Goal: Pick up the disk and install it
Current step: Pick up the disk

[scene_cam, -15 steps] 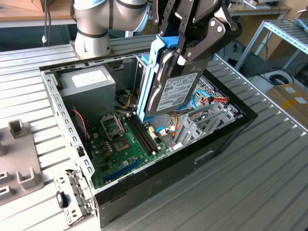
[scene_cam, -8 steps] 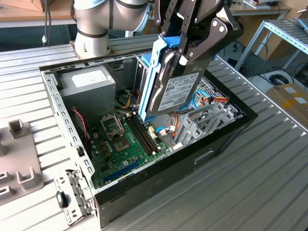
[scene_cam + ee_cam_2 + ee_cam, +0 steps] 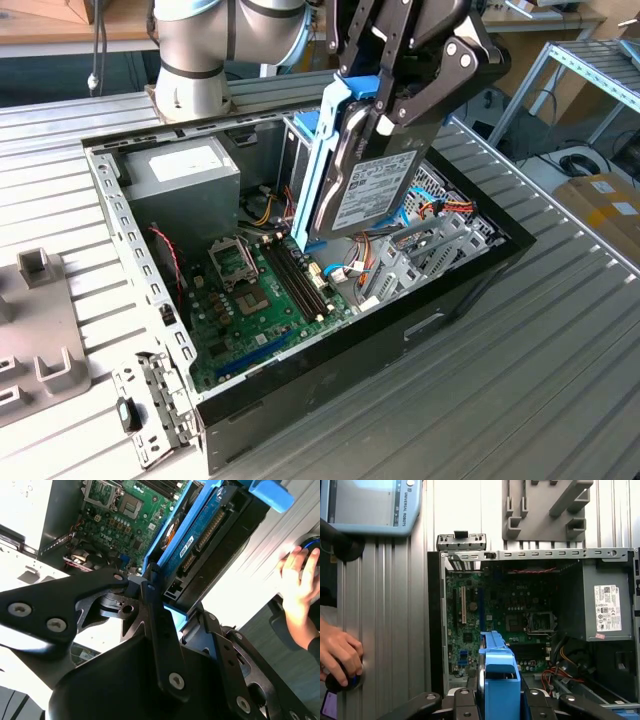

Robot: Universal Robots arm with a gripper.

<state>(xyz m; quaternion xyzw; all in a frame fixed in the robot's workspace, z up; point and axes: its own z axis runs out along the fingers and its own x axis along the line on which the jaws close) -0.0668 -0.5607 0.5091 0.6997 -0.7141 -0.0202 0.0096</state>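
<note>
**Exterior view.** The gripper [image 3: 392, 100] is clamping its fingers on the upper part of the disk [image 3: 375, 185] and is holding it above the open computer case [image 3: 440, 300]. The disk is hanging steeply tilted, close to upright, with its white label facing toward 4 o'clock. Its light-blue carrier rail [image 3: 322, 160] is running along the edge toward 9 o'clock. The rail's lower end is sitting just over the motherboard [image 3: 255, 305], near the long memory slots; whether it is touching the board cannot be told. The grey power supply [image 3: 185, 180] is lying inside the case at 11 o'clock from the motherboard. The case is resting on a slatted metal table [image 3: 520, 380]. A grey fixture [image 3: 45, 340] is lying on the table at 9 o'clock from the case, close beside it. A metal bracket [image 3: 150, 400] is lying just beside the case's corner at 7 o'clock.

**Second wrist view.** The black finger linkages are closing on both sides of the disk [image 3: 210, 527], whose connector edge and circuit board are facing the camera.

**First wrist view.** The carrier rail [image 3: 500, 677] is standing between the gripper's links, over the case interior. A person's hand [image 3: 339, 652] is resting on a dark round object [image 3: 342, 682] on the table, outside the case.
</note>
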